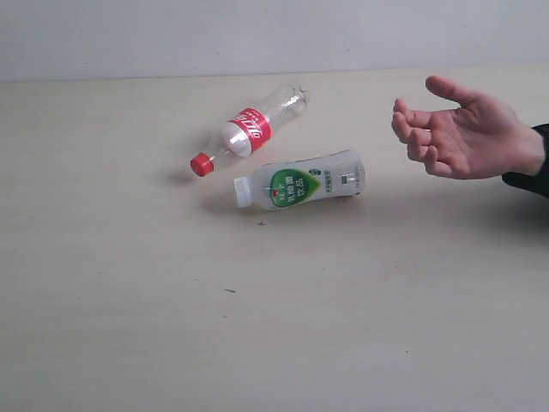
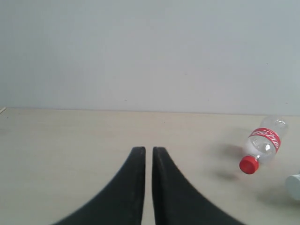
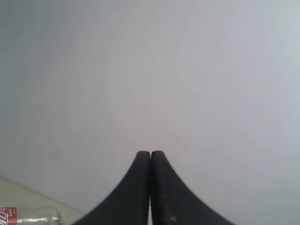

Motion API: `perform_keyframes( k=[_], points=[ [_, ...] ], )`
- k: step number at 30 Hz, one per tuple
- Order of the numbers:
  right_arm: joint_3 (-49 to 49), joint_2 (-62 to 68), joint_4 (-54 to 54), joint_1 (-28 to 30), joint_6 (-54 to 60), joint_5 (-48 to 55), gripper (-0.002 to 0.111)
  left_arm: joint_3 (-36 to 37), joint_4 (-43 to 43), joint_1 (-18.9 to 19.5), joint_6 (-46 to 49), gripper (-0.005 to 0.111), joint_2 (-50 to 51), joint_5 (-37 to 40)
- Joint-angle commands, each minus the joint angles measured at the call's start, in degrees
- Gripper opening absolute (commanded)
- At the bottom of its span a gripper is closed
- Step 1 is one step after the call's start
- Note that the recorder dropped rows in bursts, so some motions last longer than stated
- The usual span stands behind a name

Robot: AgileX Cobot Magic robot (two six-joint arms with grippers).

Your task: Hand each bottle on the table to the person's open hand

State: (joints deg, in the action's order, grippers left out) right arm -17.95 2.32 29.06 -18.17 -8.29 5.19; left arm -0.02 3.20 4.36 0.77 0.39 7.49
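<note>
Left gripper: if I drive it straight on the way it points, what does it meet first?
Nothing close, it seems: ahead of the left gripper lies bare pale beige wood-grain table, then the grey wall. The clear plastic bottle with red label and cap lies off that line. Depth is unclear.

A plain pale grey wall [image 1: 257, 34] fills the background, evenly lit by soft, diffuse light.

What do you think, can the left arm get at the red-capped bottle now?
Probably yes: only bare table lies between the shut left gripper and the red-capped bottle, though its fingers must open first.
</note>
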Motion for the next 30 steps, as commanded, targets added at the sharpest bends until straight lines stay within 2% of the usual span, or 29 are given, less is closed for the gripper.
perform_keyframes(
  k=[1, 6, 9, 11, 12, 14, 16, 19, 21, 25, 30],
  points=[
    [0.29, 0.01, 0.02, 0.17, -3.23, 1.13, 0.000, 0.02, -0.11, -0.29, 0.05, 0.008, -0.39, -0.29],
    [-1.63, 6.61, 0.02, 0.17, -6.26, 3.19, 0.000, 0.02, -0.11, -0.29, 0.05, 0.008, -0.39, -0.29],
    [-7.63, 16.79, -0.78, 0.17, -12.36, 9.83, 0.000, 0.02, -0.11, -0.29, 0.05, 0.008, -0.39, -0.29],
    [-13.19, 25.04, -5.01, 0.17, -11.39, 15.13, 0.000, 0.02, -0.11, -0.29, 0.05, 0.008, -0.39, -0.29],
    [-15.26, 28.08, -8.32, 0.17, -8.31, 16.65, 0.000, 0.02, -0.11, -0.29, 0.05, 0.008, -0.39, -0.29],
    [-23.69, 40.25, -28.51, 0.17, 16.63, 23.27, 0.000, 0.02, -0.11, -0.29, 0.05, 0.008, -0.39, -0.29],
    [-30.34, 50.30, -41.18, 0.17, 31.48, 30.17, 0.000, 0.02, -0.11, -0.29, 0.05, 0.008, -0.39, -0.29],
    [-39.79, 65.07, -48.59, 0.17, 41.14, 39.59, 0.000, 0.02, -0.11, -0.29, 0.05, 0.008, -0.39, -0.29],
    [-46.31, 74.65, -48.67, -1.27, 45.50, 45.44, 0.000, 0.02, -0.11, -0.29, 0.05, 0.008, -0.39, -0.29],
    [-55.34, 88.74, -45.32, -7.21, 53.20, 46.07, 0.000, 0.02, -0.11, -0.29, 0.05, 0.008, -0.39, -0.29],
    [-63.90, 100.90, -31.48, -12.32, 55.25, 45.95, 0.000, 0.02, -0.11, -0.29, 0.05, 0.008, -0.39, -0.29]
  ],
)
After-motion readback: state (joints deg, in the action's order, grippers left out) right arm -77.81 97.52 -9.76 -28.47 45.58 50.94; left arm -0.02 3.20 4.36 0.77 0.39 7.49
